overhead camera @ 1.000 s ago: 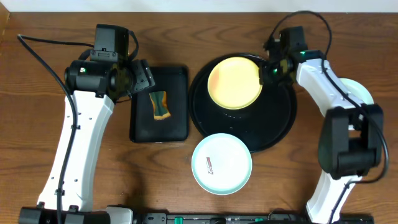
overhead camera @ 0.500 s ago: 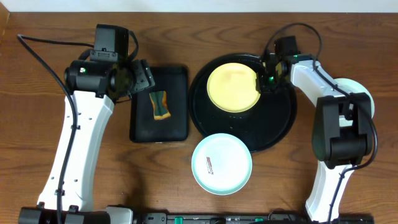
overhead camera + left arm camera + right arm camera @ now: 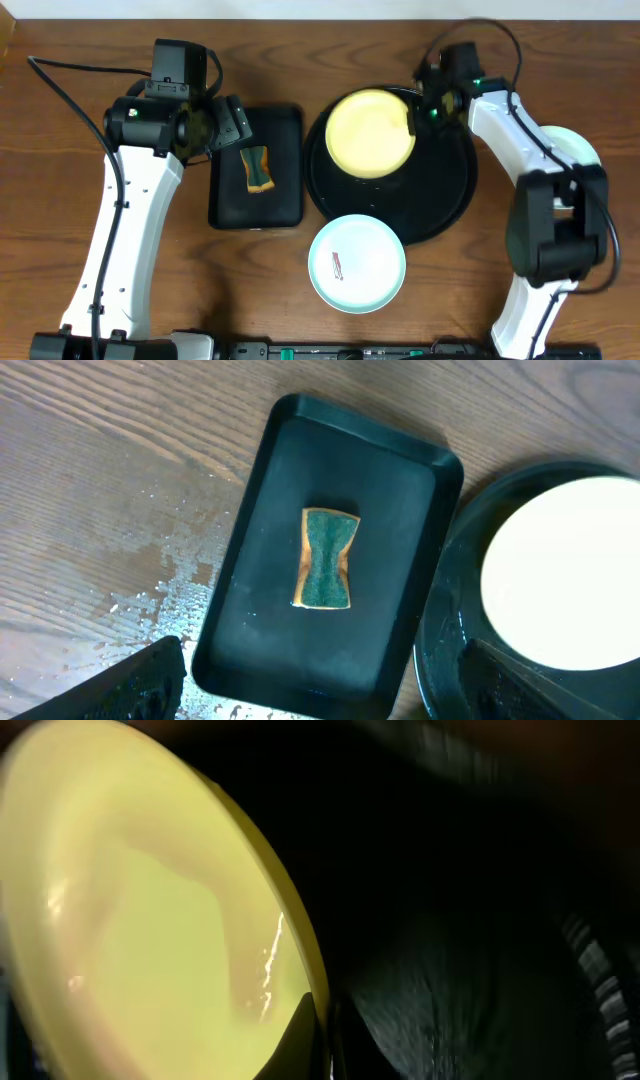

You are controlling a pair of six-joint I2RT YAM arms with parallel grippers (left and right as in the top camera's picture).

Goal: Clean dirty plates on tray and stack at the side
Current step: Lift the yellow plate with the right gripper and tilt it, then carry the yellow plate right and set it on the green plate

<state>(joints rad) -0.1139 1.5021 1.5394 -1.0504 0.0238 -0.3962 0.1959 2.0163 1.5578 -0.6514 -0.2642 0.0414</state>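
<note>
The pale yellow plate [image 3: 368,133] is tilted over the back of the round black tray [image 3: 440,190]. My right gripper [image 3: 415,120] is shut on its right rim; the right wrist view shows the fingers [image 3: 320,1030] pinching the plate's edge [image 3: 130,920] above the tray [image 3: 480,920]. A light blue plate [image 3: 357,263] with a small reddish smear lies on the table in front of the tray. Another light blue plate [image 3: 578,150] lies at the right, partly hidden by the right arm. My left gripper [image 3: 232,125] is open and empty above the rectangular tray.
A small rectangular black tray [image 3: 285,125] holds a green and orange sponge [image 3: 257,168], also seen in the left wrist view [image 3: 326,558]. Water drops lie on the wood left of that tray [image 3: 170,570].
My right gripper has raised the yellow plate by its rim; the plate now sits a little further left and looks larger. The left arm has not moved.
</note>
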